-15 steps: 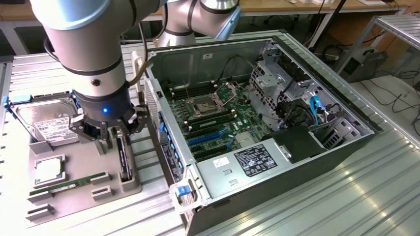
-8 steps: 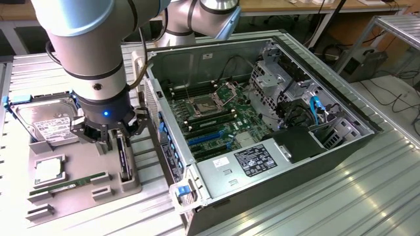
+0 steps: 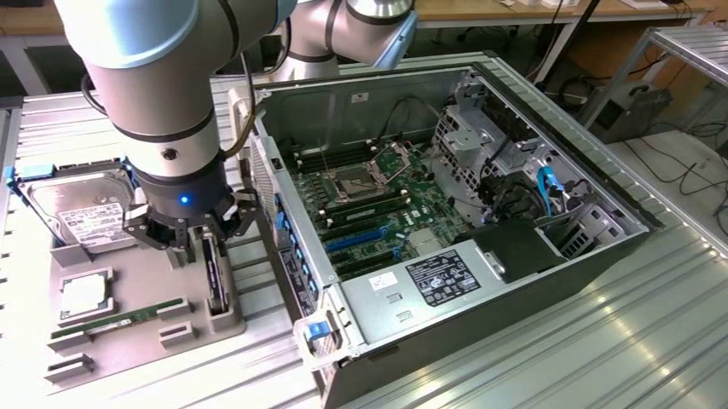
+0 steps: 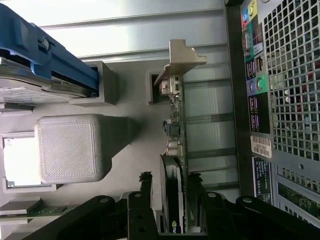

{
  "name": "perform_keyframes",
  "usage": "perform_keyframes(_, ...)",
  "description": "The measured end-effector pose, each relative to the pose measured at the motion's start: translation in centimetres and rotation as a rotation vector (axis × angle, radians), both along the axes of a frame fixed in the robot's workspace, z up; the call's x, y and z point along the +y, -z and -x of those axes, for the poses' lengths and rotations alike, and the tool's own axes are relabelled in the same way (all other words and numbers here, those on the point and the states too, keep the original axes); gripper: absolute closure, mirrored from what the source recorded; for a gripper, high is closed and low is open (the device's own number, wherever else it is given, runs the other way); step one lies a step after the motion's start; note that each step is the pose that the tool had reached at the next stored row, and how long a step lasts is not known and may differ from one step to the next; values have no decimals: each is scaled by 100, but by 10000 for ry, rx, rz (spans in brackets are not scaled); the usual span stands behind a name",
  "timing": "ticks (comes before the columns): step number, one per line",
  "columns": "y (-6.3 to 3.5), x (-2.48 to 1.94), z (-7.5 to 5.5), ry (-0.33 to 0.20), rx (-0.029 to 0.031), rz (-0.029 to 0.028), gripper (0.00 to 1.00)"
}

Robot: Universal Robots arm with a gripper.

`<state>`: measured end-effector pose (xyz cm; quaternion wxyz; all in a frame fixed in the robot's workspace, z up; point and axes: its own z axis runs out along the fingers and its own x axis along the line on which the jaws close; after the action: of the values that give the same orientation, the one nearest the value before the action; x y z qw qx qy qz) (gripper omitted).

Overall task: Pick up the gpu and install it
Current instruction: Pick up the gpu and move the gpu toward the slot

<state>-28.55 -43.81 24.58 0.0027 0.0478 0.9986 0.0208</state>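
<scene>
The grey parts tray (image 3: 135, 274) holds a hard drive (image 3: 78, 213), a processor (image 3: 85, 294), a memory stick (image 3: 119, 317) and the gpu (image 3: 213, 277), which stands on edge along the tray edge nearest the open computer case (image 3: 455, 196). The gripper (image 3: 187, 236) is spread open. In the wrist view its fingers (image 4: 146, 182) flank the gpu (image 4: 172, 192) without touching it. That view also shows the card's silver bracket (image 4: 180, 57) and the case's rear ports (image 4: 252, 85). Label print is unreadable.

This is a robotics lab or test workshop. 1 industrial robot arm (image 3: 159, 94) stands over a ribbed aluminium table (image 3: 592, 341). An opened desktop computer case (image 3: 546, 281) lies on the table with its motherboard (image 3: 376, 213) bare, beside a grey parts tray (image 3: 136, 290) (its surface looks 3D-printed). Wooden workbenches (image 3: 489, 13) and loose floor cables (image 3: 671, 162) fill the background.
</scene>
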Motion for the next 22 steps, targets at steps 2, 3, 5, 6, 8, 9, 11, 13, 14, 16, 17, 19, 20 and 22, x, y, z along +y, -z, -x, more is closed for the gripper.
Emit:
perform_keyframes(2, 5, -4, 0, 27, 0, 3, 58)
perform_keyframes(3, 6, -7, 0, 38, 2, 5, 58)
perform_keyframes(5, 7, -8, 0, 42, 3, 6, 58)
perform_keyframes(6, 7, -8, 0, 42, 3, 6, 58)
perform_keyframes(8, 8, -9, 0, 41, 3, 5, 66)
perform_keyframes(9, 7, -9, 0, 41, 3, 5, 73)
perform_keyframes(11, 7, -9, 0, 42, 2, 5, 73)
perform_keyframes(13, 7, -9, 0, 17, 2, 5, 73)
perform_keyframes(14, 7, -9, 1, -59, 3, 6, 74)
perform_keyframes(16, 7, -9, 0, -293, 2, 5, 74)
perform_keyframes(17, 7, -9, 0, -466, 2, 5, 74)
perform_keyframes(19, 7, -9, 0, -795, 2, 5, 74)
perform_keyframes(20, 7, -9, 1, -926, 2, 5, 74)
perform_keyframes(22, 7, -9, 0, -1038, 2, 5, 74)
